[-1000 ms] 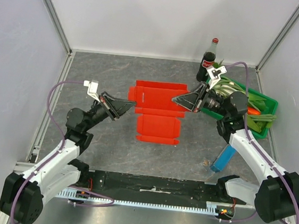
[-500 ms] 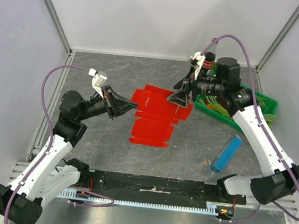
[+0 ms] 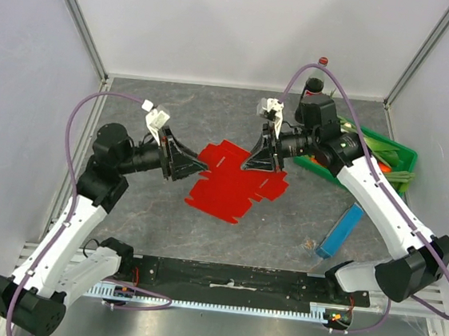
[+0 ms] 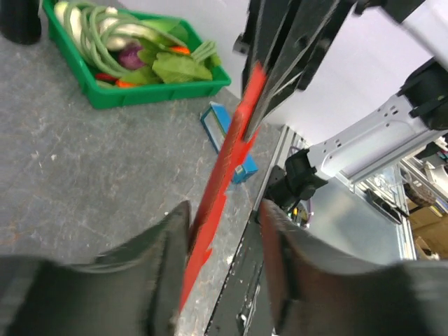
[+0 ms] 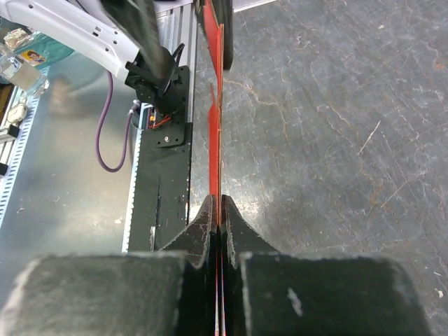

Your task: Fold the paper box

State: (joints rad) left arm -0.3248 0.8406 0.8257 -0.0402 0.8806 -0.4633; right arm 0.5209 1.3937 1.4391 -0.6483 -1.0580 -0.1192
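The paper box (image 3: 230, 186) was a flat sheet with no fold made, held tilted above the tabletop (image 3: 163, 218) between both arms. The right fingers (image 5: 203, 234) were clenched on one edge. The left fingers (image 4: 164, 259) straddled the other edge, apparently released. The green crate (image 4: 150, 89) held leafy vegetables (image 4: 126, 52).

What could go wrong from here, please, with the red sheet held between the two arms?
Only the right gripper is shut on the paper box, pinching one edge; the thin sheet could slip or buckle. The left gripper straddles it with fingers apart; closing away from a crease might crumple it. The right arm sits close by the bottle and might knock it.
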